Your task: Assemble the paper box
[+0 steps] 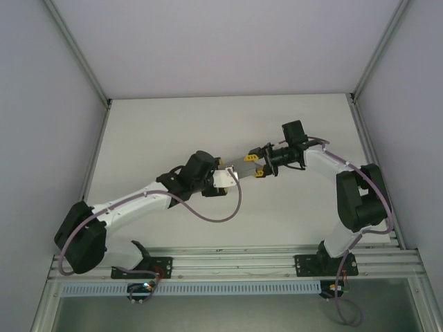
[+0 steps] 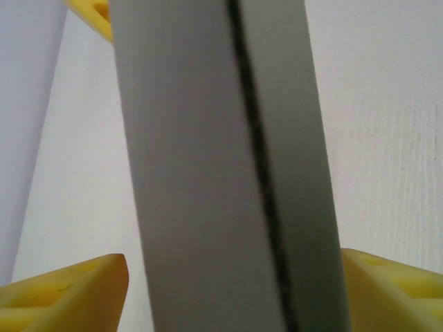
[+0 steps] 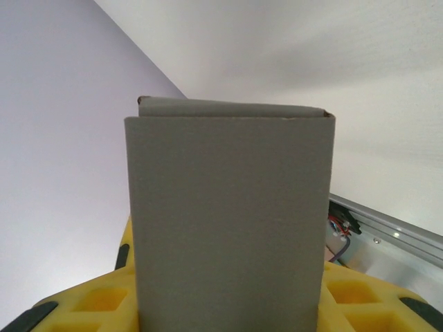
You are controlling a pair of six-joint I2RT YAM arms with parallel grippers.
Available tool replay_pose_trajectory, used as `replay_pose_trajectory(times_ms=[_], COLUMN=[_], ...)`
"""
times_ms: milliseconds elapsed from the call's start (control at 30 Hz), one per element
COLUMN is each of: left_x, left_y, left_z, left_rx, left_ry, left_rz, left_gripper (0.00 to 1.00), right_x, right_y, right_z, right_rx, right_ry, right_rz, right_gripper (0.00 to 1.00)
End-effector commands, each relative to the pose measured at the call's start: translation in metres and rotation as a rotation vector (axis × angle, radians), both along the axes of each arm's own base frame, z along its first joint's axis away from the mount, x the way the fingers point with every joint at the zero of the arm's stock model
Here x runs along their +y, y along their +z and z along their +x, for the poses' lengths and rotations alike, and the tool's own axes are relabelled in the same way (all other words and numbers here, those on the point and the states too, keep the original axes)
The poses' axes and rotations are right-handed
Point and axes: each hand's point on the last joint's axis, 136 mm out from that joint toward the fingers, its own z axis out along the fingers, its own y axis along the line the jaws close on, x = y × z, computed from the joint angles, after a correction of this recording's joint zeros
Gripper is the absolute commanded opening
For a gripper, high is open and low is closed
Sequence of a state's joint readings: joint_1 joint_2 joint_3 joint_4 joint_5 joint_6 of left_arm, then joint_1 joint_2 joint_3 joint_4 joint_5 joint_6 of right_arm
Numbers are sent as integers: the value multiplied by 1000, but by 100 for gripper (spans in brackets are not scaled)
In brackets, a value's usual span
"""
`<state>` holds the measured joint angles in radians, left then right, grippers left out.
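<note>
- Jaws from above: on the right gripper, clamped partway shut on one end of the paper box, held in the air over the counter; on the left gripper, reaching round the other end.
- From the left wrist: straddles the grey board loosely, seemingly touching with one yellow finger, leaving a gap at the other; open, no grip yet.
- From the right wrist: pinches the box's sides between both fingers; looks opened out.
- Seems mid two-handed regrasp; next calls for closing the left jaws squarely, without creasing.
</note>
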<state>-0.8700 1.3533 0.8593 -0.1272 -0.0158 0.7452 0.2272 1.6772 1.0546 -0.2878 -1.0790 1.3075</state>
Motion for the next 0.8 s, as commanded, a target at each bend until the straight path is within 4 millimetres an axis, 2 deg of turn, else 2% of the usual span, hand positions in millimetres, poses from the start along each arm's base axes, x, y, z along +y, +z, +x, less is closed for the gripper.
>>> replay_pose_trajectory(times_ms=[0,67,200,267,333,400,433,467,500,600,700,767], left_x=[-10,-11,-11,-10,-9,-10,-10,-9,-8,-3,7,16], left_y=[14,17,23,23,24,25,25,24,22,15,9,3], left_z=[2,2,4,3,3,2,0,-1,-2,-4,-6,-18], left_rx=[-28,-33,-70,-69,-68,-59,-50,-44,-36,9,91,207], left_ry=[-25,-28,-29,-33,-33,-37,-42,-44,-46,-39,-15,-35], left_rz=[-31,-48,-68,-63,-60,-61,-60,-56,-49,-31,-30,-20], left_gripper=[70,65,49,45,43,42,42,42,42,41,41,42], right_x=[7,7,7,7,7,6,6,5,3,-15,-51,-78], right_y=[19,19,18,19,20,21,21,21,21,26,37,46], right_z=[-15,-16,-18,-18,-18,-18,-18,-18,-16,-4,8,12], right_rx=[22,24,26,22,15,4,-4,-14,-28,-132,-293,-453], right_ry=[51,53,56,57,59,59,60,58,49,6,-49,-54], right_rz=[71,73,69,69,69,70,68,61,49,-26,-173,-324], right_gripper=[38,39,47,49,57,60,67,86,100,100,100,100])
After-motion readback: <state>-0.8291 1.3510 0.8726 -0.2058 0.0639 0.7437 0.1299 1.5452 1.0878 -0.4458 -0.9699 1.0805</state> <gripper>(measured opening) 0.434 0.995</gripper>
